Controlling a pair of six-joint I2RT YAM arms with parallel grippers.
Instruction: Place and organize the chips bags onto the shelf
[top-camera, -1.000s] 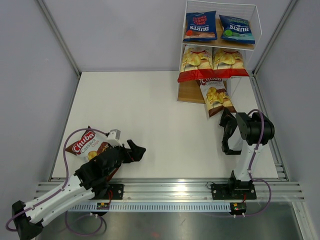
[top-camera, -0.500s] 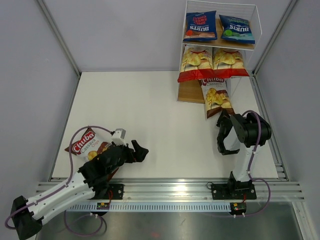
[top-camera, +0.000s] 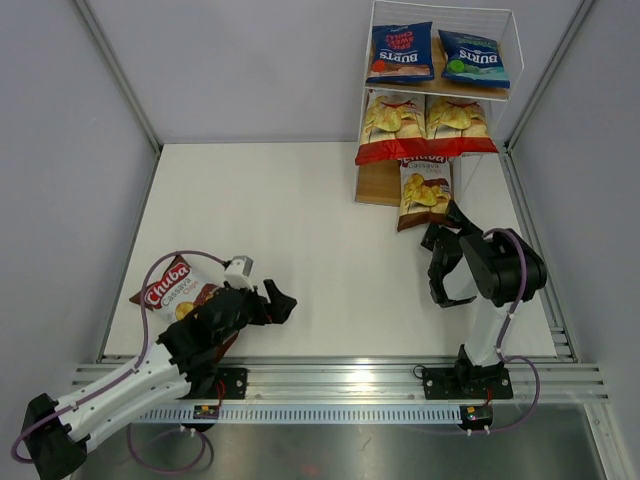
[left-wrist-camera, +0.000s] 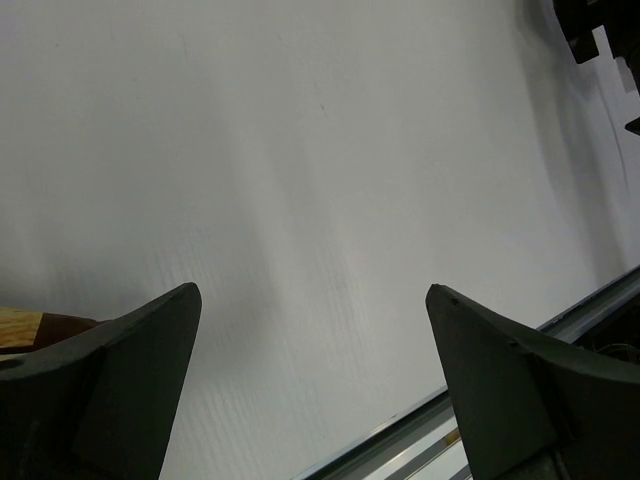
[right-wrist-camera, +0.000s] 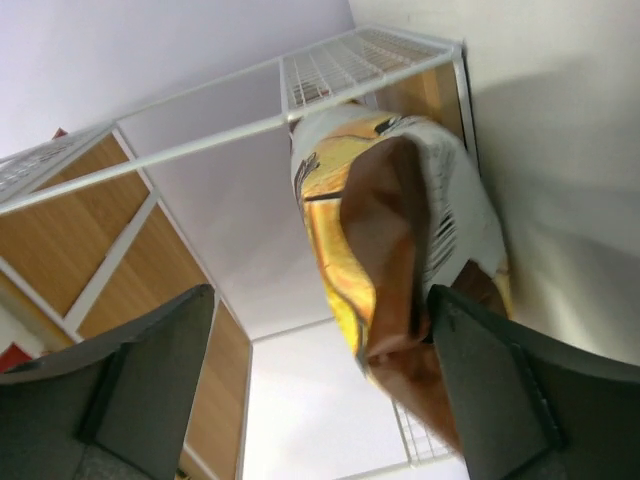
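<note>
The white wire shelf (top-camera: 512, 40) stands at the back right. Two blue Burts chips bags (top-camera: 400, 52) lie on its top tier and two red-and-white bags (top-camera: 390, 125) on the middle one. A brown Chuba bag (top-camera: 424, 192) leans on the bottom tier (top-camera: 375, 182), its lower end on the table. My right gripper (top-camera: 435, 268) is open just below it. In the right wrist view that bag (right-wrist-camera: 400, 220) hangs between the spread fingers (right-wrist-camera: 320, 300), close against the right finger. Another brown Chuba bag (top-camera: 175, 290) lies front left. My left gripper (top-camera: 279, 300) is open and empty beside it.
Grey walls enclose the white table (top-camera: 280, 220). A metal rail (top-camera: 340, 380) runs along the near edge, seen also in the left wrist view (left-wrist-camera: 420, 440). The shelf frame (right-wrist-camera: 200, 140) rises right in front of the right wrist.
The right gripper pushed the brown bag up toward the bottom tier, straightening it, then opened and let it go. The left arm stayed almost still.
</note>
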